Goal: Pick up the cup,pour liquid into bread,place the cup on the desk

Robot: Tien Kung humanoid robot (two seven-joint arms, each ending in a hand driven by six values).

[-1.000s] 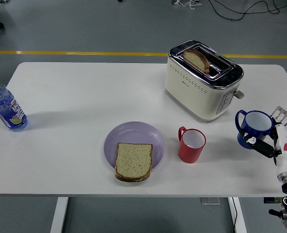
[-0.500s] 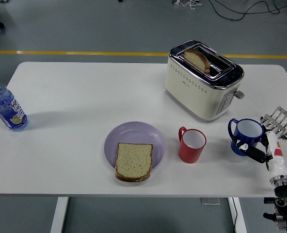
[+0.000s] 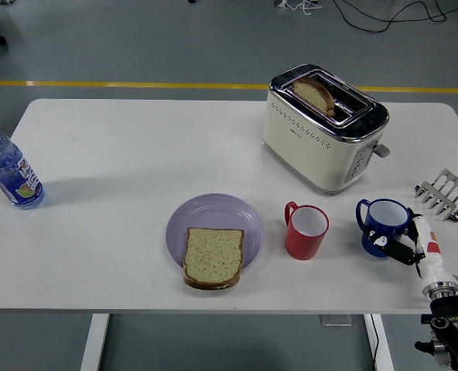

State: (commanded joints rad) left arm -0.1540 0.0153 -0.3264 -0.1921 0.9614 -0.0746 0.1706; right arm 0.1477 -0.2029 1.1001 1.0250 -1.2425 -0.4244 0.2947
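From the head view, I am gripping the blue cup [image 3: 383,225] in my right hand [image 3: 411,249], fingers curled on its near-right side, at the table's [image 3: 136,154] right edge. The bread [image 3: 213,256] is lying well off to my left on the plate [image 3: 213,212], with the red cup [image 3: 306,231] standing between, so I am judging the carry must go leftward over it.

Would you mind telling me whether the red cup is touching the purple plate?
Apart. The head view shows a clear strip of white table between the red cup and the rim of the purple plate.
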